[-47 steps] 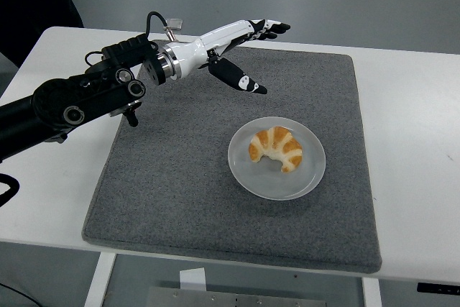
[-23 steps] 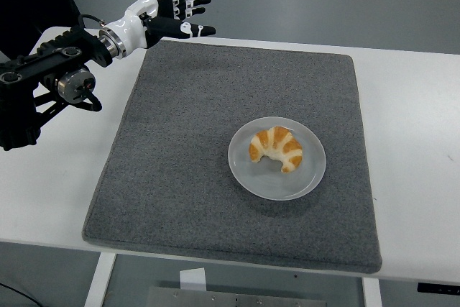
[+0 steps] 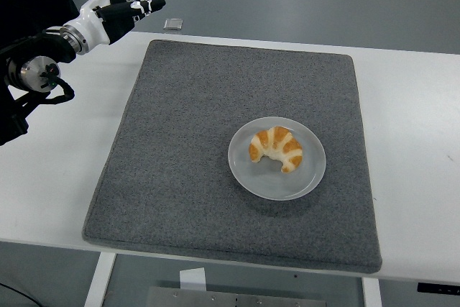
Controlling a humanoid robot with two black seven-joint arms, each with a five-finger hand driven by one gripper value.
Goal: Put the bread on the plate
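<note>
mat (image 3: 187, 149): grey felt-like cloth, rough | plate (image 3: 253, 177): smooth, perhaps plastic | bread (image 3: 276, 147): glazed crust | table (image 3: 417, 141): smooth white

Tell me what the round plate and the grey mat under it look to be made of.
The round pale plate looks like glazed ceramic or hard plastic: smooth, with a faint sheen and a crisp rim; which one cannot be told. The dark grey rectangular mat looks like felt or a similar pressed fabric: matte, finely speckled, with thick soft edges. The golden croissant lying on the plate is baked pastry with a ridged crust.
</note>
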